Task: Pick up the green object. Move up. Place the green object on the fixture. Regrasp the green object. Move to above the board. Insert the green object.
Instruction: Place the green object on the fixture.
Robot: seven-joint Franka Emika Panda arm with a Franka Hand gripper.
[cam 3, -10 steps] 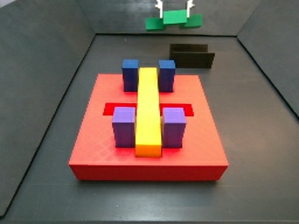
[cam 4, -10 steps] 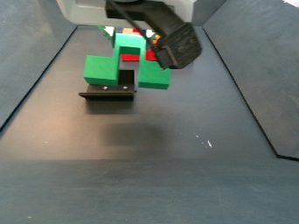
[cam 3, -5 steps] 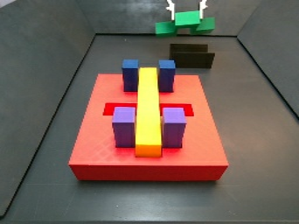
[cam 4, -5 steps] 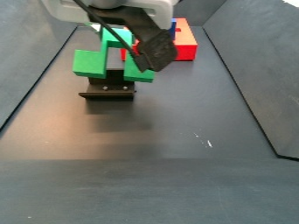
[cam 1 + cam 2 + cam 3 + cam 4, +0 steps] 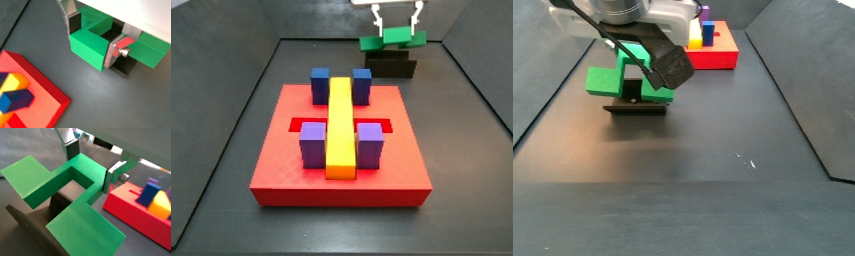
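My gripper (image 5: 398, 33) is shut on the green object (image 5: 382, 44), a stepped bright green block, at the far end of the floor. It hangs directly over the fixture (image 5: 392, 67), a dark L-shaped bracket. In a side view the green object (image 5: 604, 80) sits low against the fixture (image 5: 636, 107); I cannot tell whether they touch. Both wrist views show the silver fingers (image 5: 121, 46) clamped on the block's middle (image 5: 88, 45), and the gripper (image 5: 91, 167) holds the green object (image 5: 67, 195) above the fixture's dark wall (image 5: 30, 223). The board (image 5: 338, 182) lies nearer the middle.
On the red board stand a long yellow bar (image 5: 341, 125), blue blocks (image 5: 321, 80) and purple blocks (image 5: 313, 145). The board's edge (image 5: 37, 87) lies beside the fixture, a short gap away. Dark sloping walls (image 5: 231, 100) enclose the floor on both sides.
The gripper has carried the green object down and sideways until it is right over the fixture. Its hold on the block is unchanged.
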